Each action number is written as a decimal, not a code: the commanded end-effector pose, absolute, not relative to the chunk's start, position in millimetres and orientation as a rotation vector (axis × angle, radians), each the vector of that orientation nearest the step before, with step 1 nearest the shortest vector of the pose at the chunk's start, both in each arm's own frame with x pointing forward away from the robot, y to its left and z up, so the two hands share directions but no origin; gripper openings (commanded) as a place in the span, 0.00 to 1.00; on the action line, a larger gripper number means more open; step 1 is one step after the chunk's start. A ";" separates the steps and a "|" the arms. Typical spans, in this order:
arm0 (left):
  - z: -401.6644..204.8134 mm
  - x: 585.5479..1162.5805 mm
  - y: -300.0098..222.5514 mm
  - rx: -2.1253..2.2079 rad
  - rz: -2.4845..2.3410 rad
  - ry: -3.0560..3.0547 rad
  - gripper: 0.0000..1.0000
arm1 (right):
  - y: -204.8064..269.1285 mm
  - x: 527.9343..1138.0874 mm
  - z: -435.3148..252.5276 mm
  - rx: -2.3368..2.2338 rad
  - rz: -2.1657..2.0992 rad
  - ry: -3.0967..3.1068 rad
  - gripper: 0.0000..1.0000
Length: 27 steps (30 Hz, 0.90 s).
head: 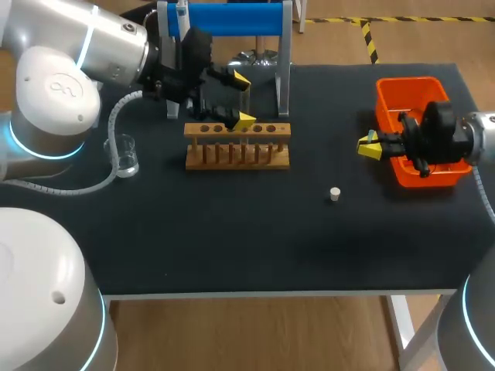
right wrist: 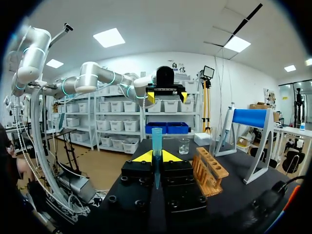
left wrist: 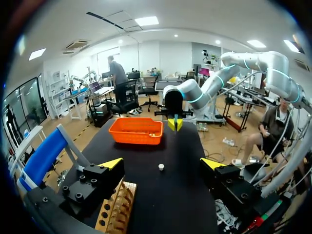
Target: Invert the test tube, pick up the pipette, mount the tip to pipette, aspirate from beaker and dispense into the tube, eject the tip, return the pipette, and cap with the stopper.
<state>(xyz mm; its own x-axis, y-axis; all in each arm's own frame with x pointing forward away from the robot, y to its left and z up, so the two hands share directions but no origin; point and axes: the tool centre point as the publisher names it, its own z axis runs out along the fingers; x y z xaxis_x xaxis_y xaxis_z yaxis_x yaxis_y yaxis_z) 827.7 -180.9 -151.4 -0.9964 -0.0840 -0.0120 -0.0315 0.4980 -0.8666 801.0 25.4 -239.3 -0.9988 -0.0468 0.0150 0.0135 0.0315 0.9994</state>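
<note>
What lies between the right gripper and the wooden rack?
Only bare tabletop, per the head view; the white stopper sits nearer the front edge.

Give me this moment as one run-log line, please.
left gripper open above wooden rack | right gripper shut on blue pipette tip, by orange bin | stopper loose on table

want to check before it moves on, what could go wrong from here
1. The left gripper hangs open right over the wooden test tube rack; coming down off-line, a finger might hit and shove it.
2. The right gripper pinches a blue pipette tip; it might tilt or slip in a fast swing.
3. The white stopper lies loose between the arms and could get knocked away.
</note>
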 end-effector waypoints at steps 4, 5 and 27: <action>-151.6 830.9 -177.5 -0.116 -1.547 2.667 1.00 | 24.9 799.8 -238.8 0.035 -2.157 -2.227 0.00; -152.5 833.7 -174.3 -0.127 -1.544 2.666 1.00 | 24.9 799.8 -238.8 0.035 -2.157 -2.227 0.00; -158.9 915.5 -82.3 -0.525 -1.455 2.454 1.00 | 24.9 799.8 -238.8 0.035 -2.157 -2.227 0.00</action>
